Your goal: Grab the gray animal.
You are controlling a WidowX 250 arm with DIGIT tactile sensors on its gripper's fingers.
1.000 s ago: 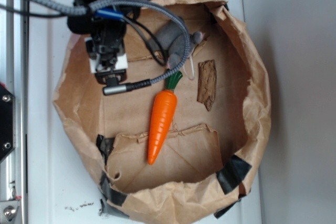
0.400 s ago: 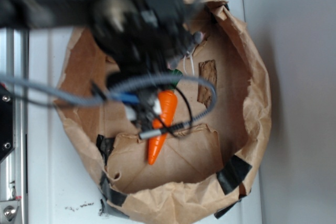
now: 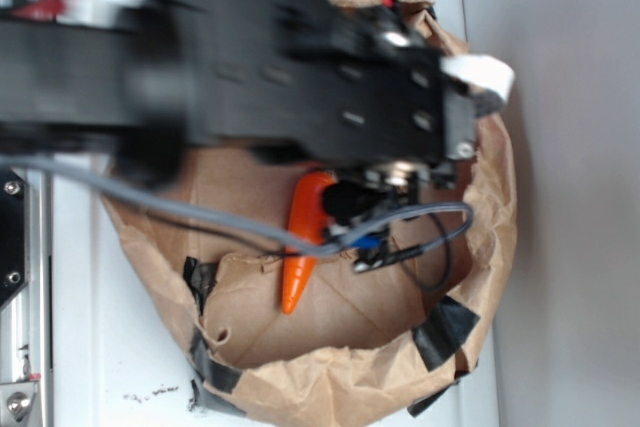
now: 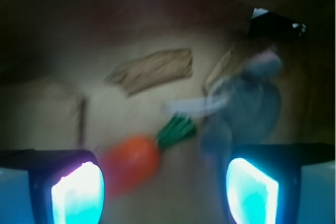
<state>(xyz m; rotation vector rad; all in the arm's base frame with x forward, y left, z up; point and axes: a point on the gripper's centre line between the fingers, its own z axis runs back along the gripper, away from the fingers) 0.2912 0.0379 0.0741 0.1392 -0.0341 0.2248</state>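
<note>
In the wrist view the gray animal (image 4: 247,106) lies blurred on the brown paper floor, up and to the right, its white string tail trailing left. An orange carrot (image 4: 134,161) with a green top sits lower left of it. My gripper (image 4: 165,195) is open, its two glowing pads (image 4: 79,195) wide apart with nothing between them; the animal is ahead of the right pad. In the exterior view my black arm (image 3: 300,67) covers the animal, and only the carrot (image 3: 302,247) shows below it.
Everything lies inside a shallow brown paper bag (image 3: 490,217) with rolled walls and black tape at the corners. A brown bark-like scrap (image 4: 152,69) lies beyond the carrot. A gray cable (image 3: 200,217) on my arm loops above the bag floor.
My arm has swept from the bag's upper left across to the right, now covering the gray animal and the carrot's top in the exterior view.
</note>
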